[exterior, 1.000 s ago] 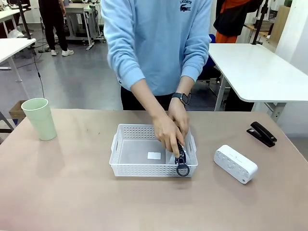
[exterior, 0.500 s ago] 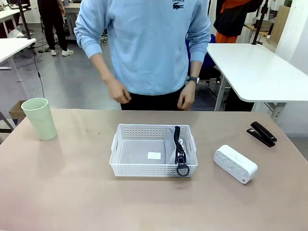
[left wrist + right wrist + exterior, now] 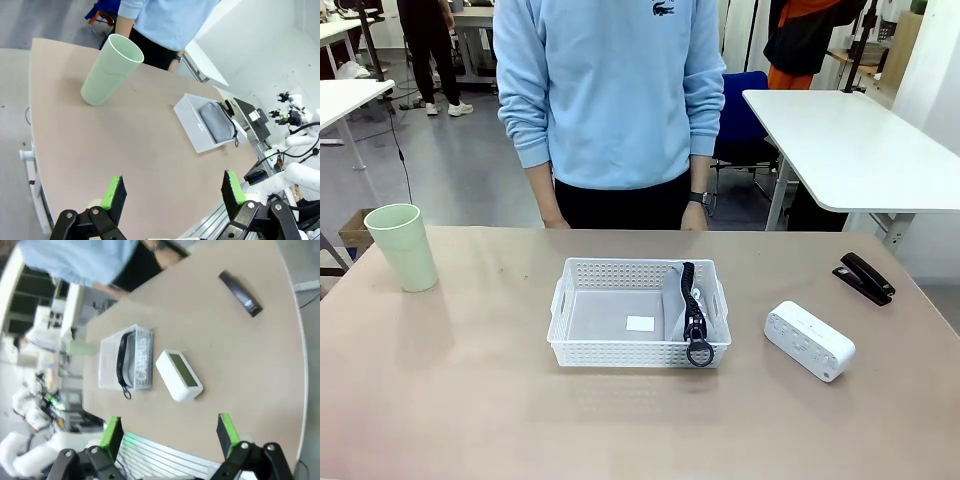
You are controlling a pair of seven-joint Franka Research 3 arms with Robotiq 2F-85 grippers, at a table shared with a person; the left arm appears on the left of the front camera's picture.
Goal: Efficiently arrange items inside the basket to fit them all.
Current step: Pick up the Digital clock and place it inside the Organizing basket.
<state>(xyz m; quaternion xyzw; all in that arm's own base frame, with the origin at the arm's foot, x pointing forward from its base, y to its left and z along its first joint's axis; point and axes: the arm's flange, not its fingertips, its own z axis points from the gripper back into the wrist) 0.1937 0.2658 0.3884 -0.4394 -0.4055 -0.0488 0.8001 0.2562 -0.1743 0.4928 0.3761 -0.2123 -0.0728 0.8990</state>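
The grey CAMPUS pouch [image 3: 674,300] stands on edge at the right end of the white lattice basket [image 3: 620,275]; the white device [image 3: 809,340] lies on the counter [image 3: 470,400] right of the basket, the pale green cup [image 3: 402,247] well to its left. Left pincer [image 3: 172,192] and right pincer [image 3: 170,432] both gape empty. The pouch looks soft and light, best pinched along its zipper edge.

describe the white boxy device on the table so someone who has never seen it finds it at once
Start at the shallow white plastic lattice basket in the middle of the tan table. Just to its right, on the bare tabletop, lies the white rounded rectangular device. Unlike the slim black object farther back, it is white, chunky and round-cornered.
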